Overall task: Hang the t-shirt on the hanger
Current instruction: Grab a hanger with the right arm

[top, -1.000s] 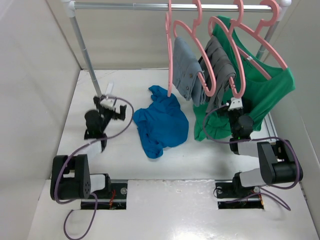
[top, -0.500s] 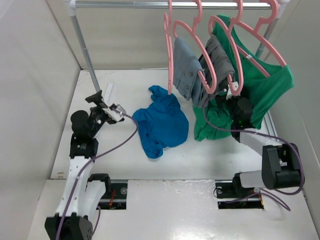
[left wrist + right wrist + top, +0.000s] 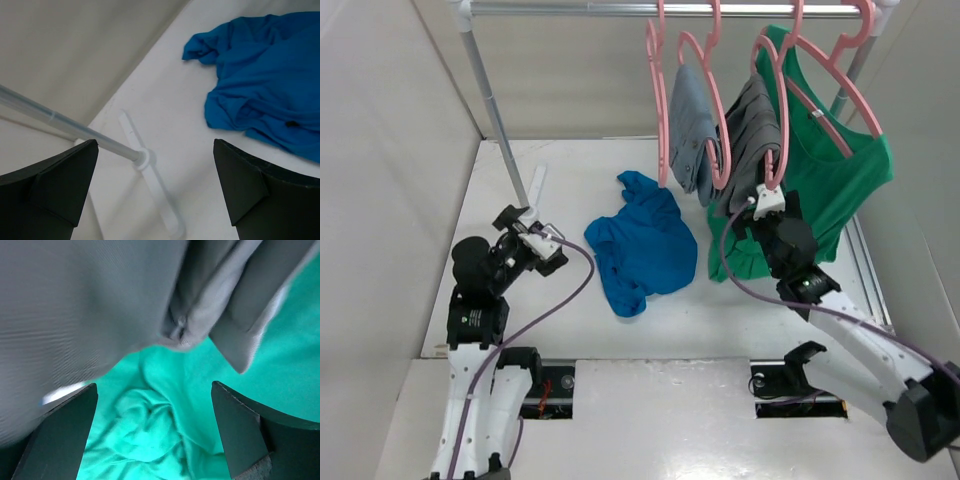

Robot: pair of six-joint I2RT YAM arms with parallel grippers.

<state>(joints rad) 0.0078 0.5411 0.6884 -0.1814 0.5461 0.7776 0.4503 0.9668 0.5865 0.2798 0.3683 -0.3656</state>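
The blue t-shirt (image 3: 642,245) lies crumpled on the white table, mid-way between the arms; it also shows in the left wrist view (image 3: 265,95). A bare pink hanger (image 3: 661,120) hangs edge-on from the rail, leftmost of the hangers. My left gripper (image 3: 532,234) is open and empty, raised to the left of the t-shirt and apart from it; its dark fingers (image 3: 60,185) frame the rack's foot. My right gripper (image 3: 761,206) is open and empty, close under the grey garments and against the green shirt (image 3: 165,425).
Two pink hangers carry grey garments (image 3: 695,130) (image 3: 755,130), and a third carries the green shirt (image 3: 835,170), which drapes onto the table. The rack's pole (image 3: 500,130) and white foot (image 3: 150,190) stand at the back left. White walls enclose the table.
Both arms have lifted and reached forward. The left gripper swung and now sits higher than it was. The right gripper moved up-left under the grey garments. The hangers have swung slightly.
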